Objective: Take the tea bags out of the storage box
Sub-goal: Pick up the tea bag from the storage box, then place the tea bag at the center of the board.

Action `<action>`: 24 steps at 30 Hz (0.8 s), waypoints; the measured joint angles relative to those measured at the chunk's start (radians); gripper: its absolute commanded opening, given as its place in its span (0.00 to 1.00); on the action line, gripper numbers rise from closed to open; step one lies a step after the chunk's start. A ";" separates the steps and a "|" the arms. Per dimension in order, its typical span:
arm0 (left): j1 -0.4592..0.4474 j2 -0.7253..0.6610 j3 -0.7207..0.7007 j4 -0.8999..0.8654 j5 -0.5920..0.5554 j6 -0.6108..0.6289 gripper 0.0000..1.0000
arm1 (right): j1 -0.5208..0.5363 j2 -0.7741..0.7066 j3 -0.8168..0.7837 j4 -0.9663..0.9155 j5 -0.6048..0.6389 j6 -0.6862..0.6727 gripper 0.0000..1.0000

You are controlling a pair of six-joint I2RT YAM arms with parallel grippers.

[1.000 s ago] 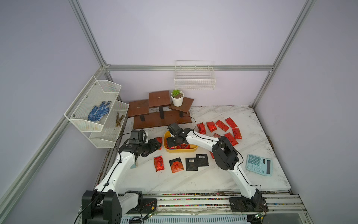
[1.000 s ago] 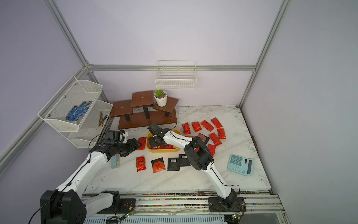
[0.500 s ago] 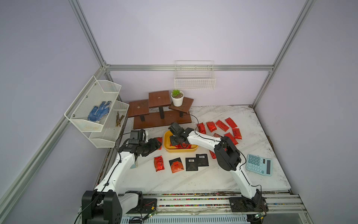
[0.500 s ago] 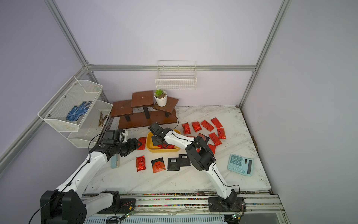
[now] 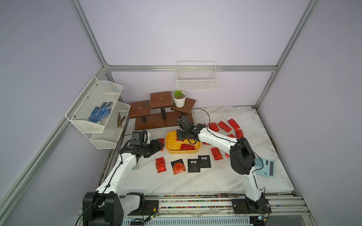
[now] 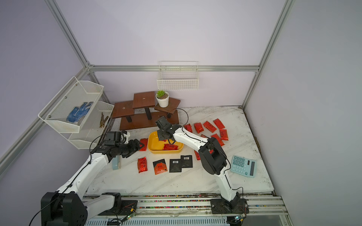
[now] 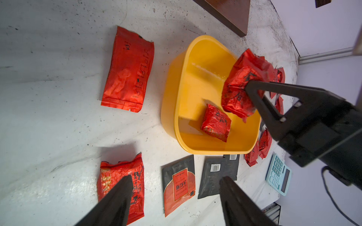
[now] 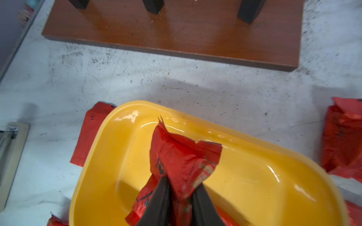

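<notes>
The right claw (image 8: 181,184) is holding a red pouch (image 8: 176,156) above the yellow box (image 7: 172,97). Its jaws are clamped on the crinkled foil, and the packet is hanging crumpled and appears clear of the box floor. A second pouch (image 7: 215,125) is lying alone on the bottom, the only other tea bag showing inside. The left claw (image 7: 176,177) is hovering just beside the box's end on its own arm's side, jaws apart and gripping nothing. A row of bags (image 5: 177,166), red and black, is lying on the table (image 5: 195,182) in front of the box, and more red bags (image 5: 223,126) are lying scattered beyond it on the right arm's side. The step in hand looks to be removing the next-to-last bag. The next move is likely calling for a lift over the rim, a swing to a bare patch of table and a release, then a return for the second pouch. The foil looks slippery and could be working loose on the way.
</notes>
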 measured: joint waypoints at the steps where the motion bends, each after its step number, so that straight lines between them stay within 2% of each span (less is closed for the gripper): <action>1: 0.000 0.000 0.000 0.000 0.002 0.000 0.73 | -0.007 -0.035 -0.024 0.005 0.000 0.000 0.23; 6: 0.000 0.000 0.000 0.001 0.014 -0.001 0.73 | -0.044 -0.224 -0.196 0.040 0.004 -0.003 0.23; 17: -0.025 0.019 0.031 0.032 0.029 -0.011 0.72 | -0.087 -0.714 -0.766 0.073 0.039 0.032 0.23; 24: -0.060 0.020 0.038 0.053 0.031 -0.027 0.72 | -0.087 -0.863 -1.067 0.105 -0.017 0.119 0.21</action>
